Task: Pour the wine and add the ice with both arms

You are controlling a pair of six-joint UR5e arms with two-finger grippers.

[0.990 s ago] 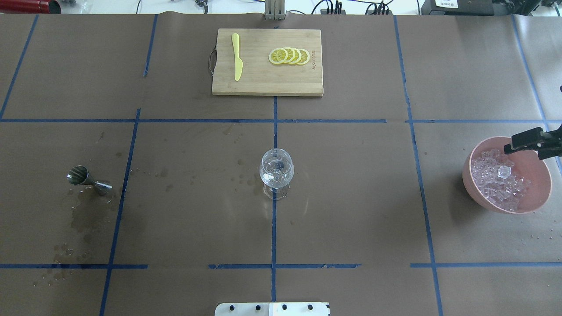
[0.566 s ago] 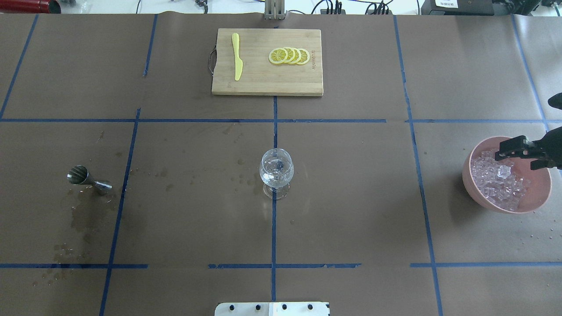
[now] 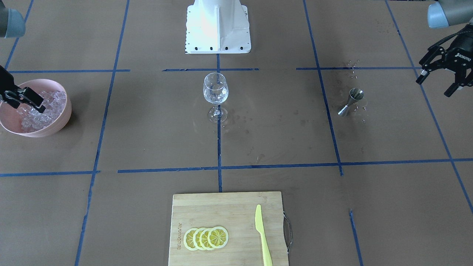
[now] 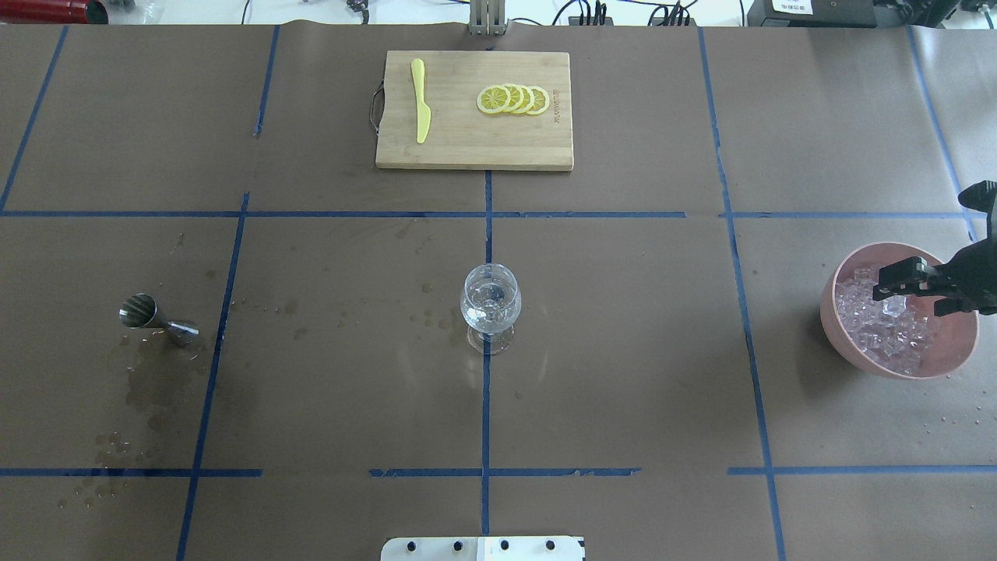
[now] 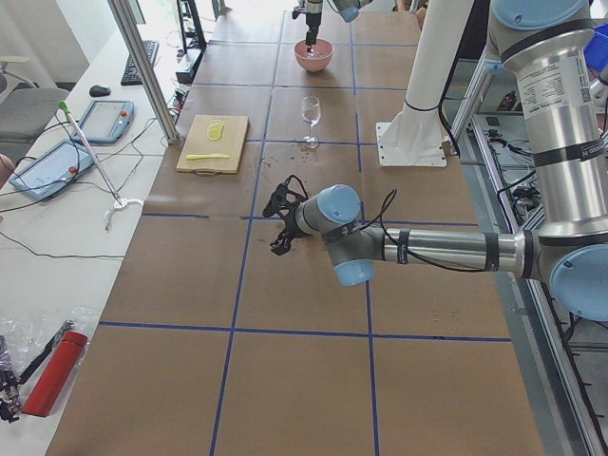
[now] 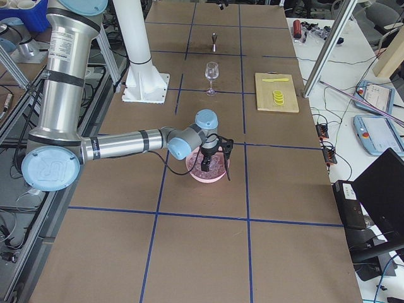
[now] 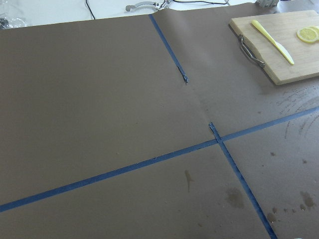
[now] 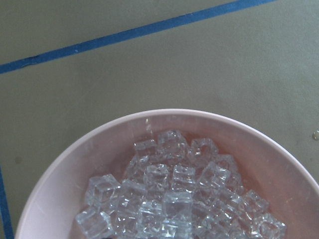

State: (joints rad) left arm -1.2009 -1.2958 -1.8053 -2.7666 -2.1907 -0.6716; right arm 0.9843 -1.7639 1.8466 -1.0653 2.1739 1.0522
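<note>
The ice (image 4: 884,327) is a heap of clear cubes in a pink bowl (image 4: 896,366) at the table's right; it shows in the lower part of the right wrist view (image 8: 174,199). My right gripper (image 4: 910,300) is open, just over the ice inside the bowl's rim, and holds nothing; it also shows in the front view (image 3: 24,103). A clear wine glass (image 4: 491,300) stands upright at the table's centre. My left gripper (image 3: 436,84) is open and empty, above the table beyond the steel jigger (image 3: 351,99). It is outside the overhead view.
A wooden cutting board (image 4: 475,148) with lemon slices (image 4: 514,100) and a yellow knife (image 4: 420,101) lies at the far centre. The jigger (image 4: 156,318) stands upright at the left among wet stains. The white pedestal (image 3: 218,26) stands at the near edge.
My right gripper has moved further in over the bowl and down toward the ice. Nothing else has moved.
</note>
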